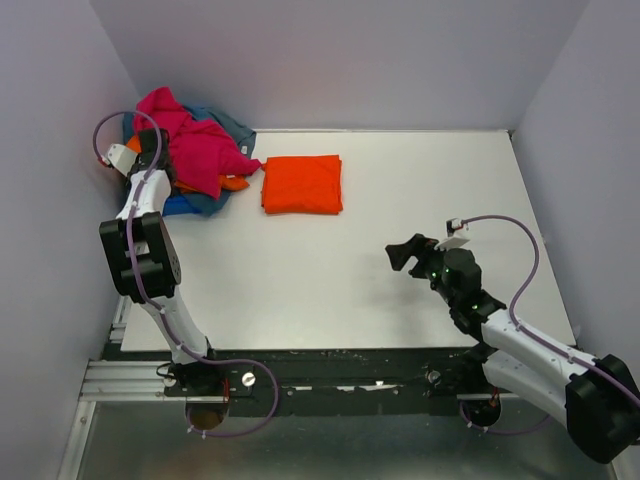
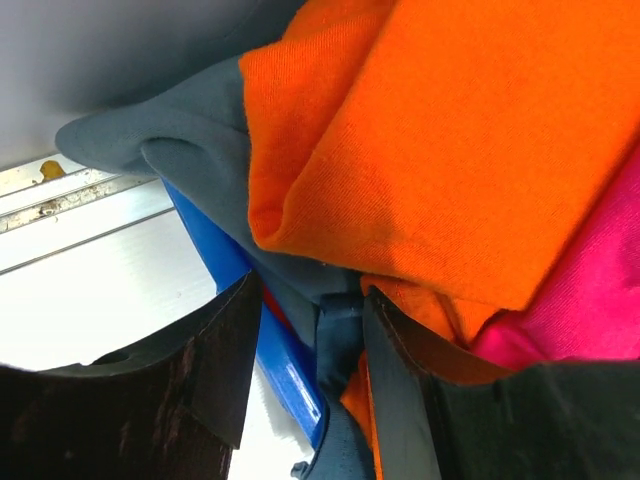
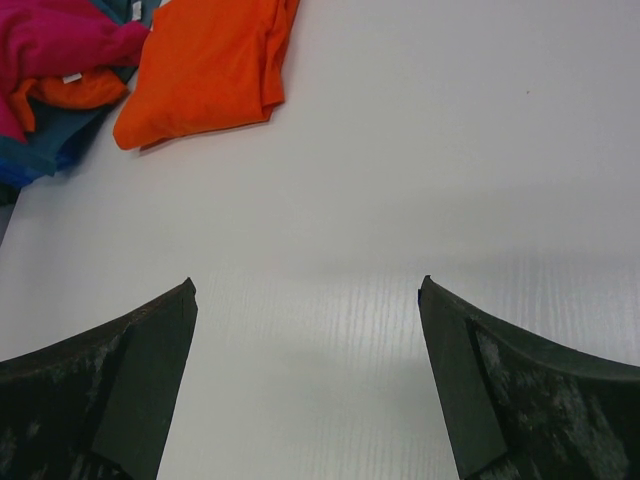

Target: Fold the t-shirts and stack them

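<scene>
A heap of unfolded t-shirts lies at the table's far left corner, with a magenta one (image 1: pixel 195 145) on top. One orange-red t-shirt (image 1: pixel 302 184) lies folded flat beside the heap. My left gripper (image 1: pixel 150 140) is pushed into the heap's left side. In the left wrist view its jaws (image 2: pixel 312 310) stand partly open astride a fold of the slate blue-grey shirt (image 2: pixel 195 150), under an orange shirt (image 2: pixel 470 130); the rim of a blue plastic bin is beside the left finger. My right gripper (image 3: pixel 307 290) hovers open over bare table, holding nothing.
The white table (image 1: pixel 400 200) is walled at the back and on both sides. The heap sits tight against the left wall, by an aluminium rail (image 2: pixel 80 200). The right arm (image 1: pixel 520 345) reaches in from the near right corner.
</scene>
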`<state>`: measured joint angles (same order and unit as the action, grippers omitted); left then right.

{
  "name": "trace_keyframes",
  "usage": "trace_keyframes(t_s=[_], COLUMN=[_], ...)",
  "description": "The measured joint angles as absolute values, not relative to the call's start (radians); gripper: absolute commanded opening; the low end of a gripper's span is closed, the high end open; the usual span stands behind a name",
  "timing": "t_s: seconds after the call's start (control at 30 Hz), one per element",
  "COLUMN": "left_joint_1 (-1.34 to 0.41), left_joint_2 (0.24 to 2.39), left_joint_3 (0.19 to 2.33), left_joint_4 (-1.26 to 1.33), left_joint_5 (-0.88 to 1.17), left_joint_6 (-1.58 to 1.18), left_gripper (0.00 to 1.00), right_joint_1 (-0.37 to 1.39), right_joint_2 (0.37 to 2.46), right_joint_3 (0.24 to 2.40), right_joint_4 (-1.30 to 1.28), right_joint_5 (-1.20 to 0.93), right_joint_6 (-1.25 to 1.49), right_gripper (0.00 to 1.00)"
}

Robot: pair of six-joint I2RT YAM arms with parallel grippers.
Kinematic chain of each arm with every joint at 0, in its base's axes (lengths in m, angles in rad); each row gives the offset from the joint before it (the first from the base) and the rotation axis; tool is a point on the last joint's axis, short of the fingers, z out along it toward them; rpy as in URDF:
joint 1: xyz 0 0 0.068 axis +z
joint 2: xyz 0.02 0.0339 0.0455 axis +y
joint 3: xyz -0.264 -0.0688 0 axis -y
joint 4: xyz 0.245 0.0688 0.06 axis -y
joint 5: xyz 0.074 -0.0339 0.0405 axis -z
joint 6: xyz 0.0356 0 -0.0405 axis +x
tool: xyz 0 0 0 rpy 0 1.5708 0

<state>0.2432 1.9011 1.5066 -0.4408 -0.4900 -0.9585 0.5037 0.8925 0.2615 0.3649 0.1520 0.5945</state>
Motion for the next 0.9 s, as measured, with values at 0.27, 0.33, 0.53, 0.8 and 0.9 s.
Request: trace_keyframes(t_s=[0.27, 0.33, 0.53, 0.8, 0.9], left_joint_1=[0.271, 0.286, 0.300, 0.302, 0.309], left_joint_2=[1.943, 1.951, 1.930, 1.730, 1.687], left_joint_3=[1.543, 1.543, 1.581, 1.709, 1.705], left_joint_4=[-0.451, -0.465, -0.519, -0.527, -0.506], left_joint_5=[-0.476, -0.469, -0.468, -0.471, -0.461], left_joint_6=[-0.978, -0.986, -0.973, -0.956, -0.962], left_gripper=[0.13, 0.00, 0.00, 0.28, 0.30], right_joint_1=[0.504, 0.504, 0.504, 0.504, 0.504], right_joint_2=[0.915, 0.918, 0.921, 0.924, 0.923], right_joint_3=[0.263, 0.264, 0.272, 0.276, 0.276], right_joint_4=[0.364, 0.364, 0.364, 0.355, 0.350], right_joint_5=[0.151, 0.151, 0.151, 0.151, 0.151], right_joint_6=[0.595, 0.596, 0.601, 0.601, 0.601], right_gripper=[1.00, 1.00, 1.00, 1.00, 1.00])
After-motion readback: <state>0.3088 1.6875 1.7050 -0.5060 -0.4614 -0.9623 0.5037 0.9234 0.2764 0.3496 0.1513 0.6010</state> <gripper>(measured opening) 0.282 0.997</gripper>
